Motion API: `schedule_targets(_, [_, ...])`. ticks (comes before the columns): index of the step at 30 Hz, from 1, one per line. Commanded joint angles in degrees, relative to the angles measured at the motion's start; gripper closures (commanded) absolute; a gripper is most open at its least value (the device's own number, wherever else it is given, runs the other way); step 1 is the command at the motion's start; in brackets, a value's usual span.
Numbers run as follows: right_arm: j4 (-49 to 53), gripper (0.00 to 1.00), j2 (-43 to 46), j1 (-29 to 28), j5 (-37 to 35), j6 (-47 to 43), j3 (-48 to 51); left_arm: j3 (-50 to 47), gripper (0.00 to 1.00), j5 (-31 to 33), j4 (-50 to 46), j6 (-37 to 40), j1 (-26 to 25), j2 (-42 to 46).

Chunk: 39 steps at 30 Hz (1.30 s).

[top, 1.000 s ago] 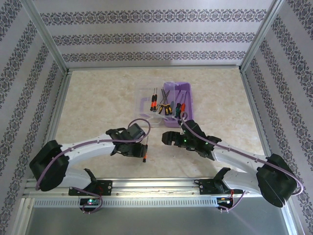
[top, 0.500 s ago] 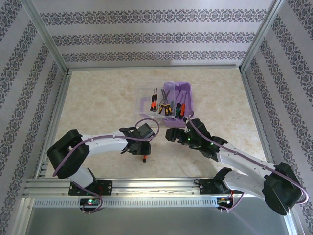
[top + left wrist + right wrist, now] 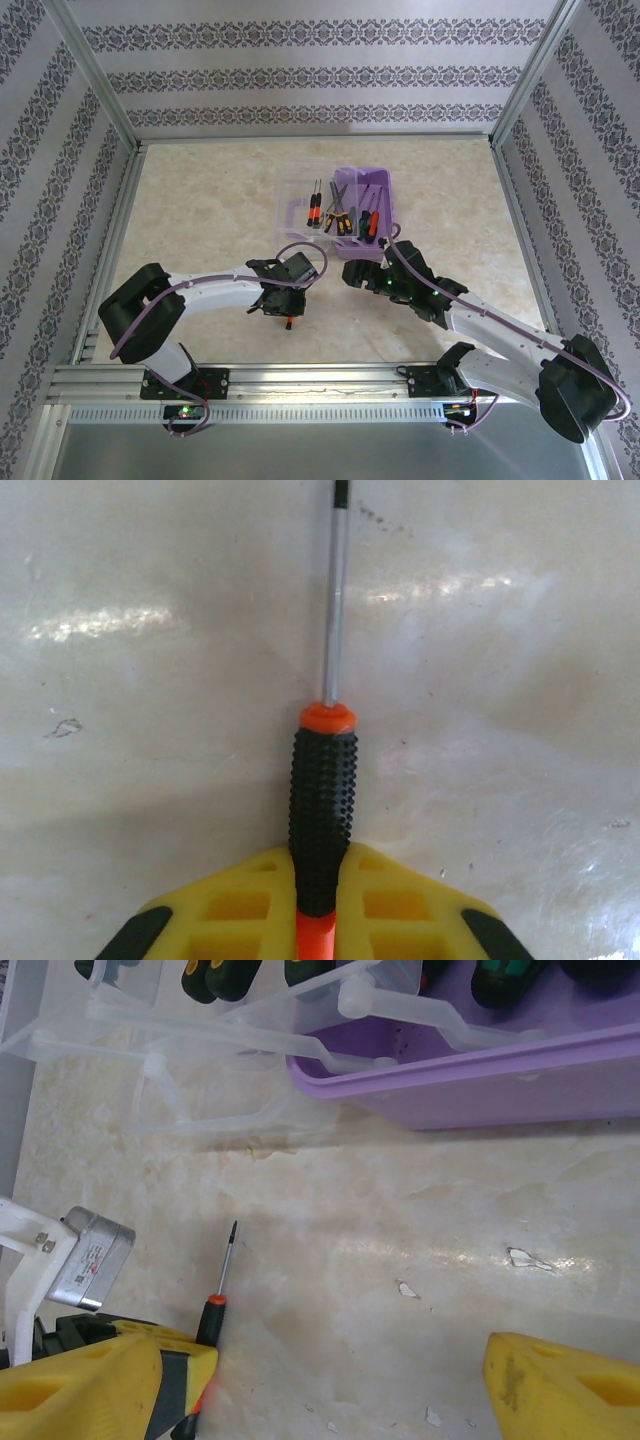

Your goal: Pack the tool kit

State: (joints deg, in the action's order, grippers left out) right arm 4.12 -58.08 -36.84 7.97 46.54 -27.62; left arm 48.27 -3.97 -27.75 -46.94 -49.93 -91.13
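The tool kit's purple box (image 3: 372, 190) stands at mid table, its clear lid (image 3: 298, 213) lying open to its left. Several screwdrivers (image 3: 345, 220) rest across lid and box. My left gripper (image 3: 283, 304) is down on the table in front of the lid, shut on a screwdriver with a black and orange handle (image 3: 322, 790); its shaft points away from the yellow fingers (image 3: 240, 910). My right gripper (image 3: 356, 272) hovers open just before the box (image 3: 470, 1070). Its left finger (image 3: 100, 1380) is beside the held screwdriver (image 3: 212, 1310).
The marble-patterned table (image 3: 200, 210) has bare room to the left and far side of the box. Aluminium rails (image 3: 300, 380) run along the near edge, and patterned walls enclose the other sides. Both arms lie close together near the table's middle.
My left gripper has slid right onto the screwdriver lying on the table and shut on its handle. The right gripper has moved a little toward the box, staying open.
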Motion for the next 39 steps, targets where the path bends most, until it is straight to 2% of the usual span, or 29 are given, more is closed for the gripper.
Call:
schedule_targets(1, [0.1,0.16,1.2,0.5,0.3,0.2,0.7,0.2,0.91,2.4,0.8,1.7,-0.8,-1.0])
schedule_targets(16, [1.0,0.16,2.4,0.6,0.2,0.7,0.9,2.2,0.91,1.9,-2.0,4.2,-0.8,4.8])
schedule_targets(28, [2.7,0.16,3.6,2.1,-0.9,-1.0,-0.2,5.1,0.90,7.6,-7.4,8.9,-0.6,10.7])
schedule_targets(34, [3.0,0.15,5.0,3.4,-0.3,-1.2,0.4,11.0,0.90,9.9,-11.2,12.7,0.9,10.3])
schedule_targets(39, [3.3,0.15,6.0,4.1,0.0,-1.3,0.6,17.3,0.90,7.9,-12.6,16.5,4.7,8.3])
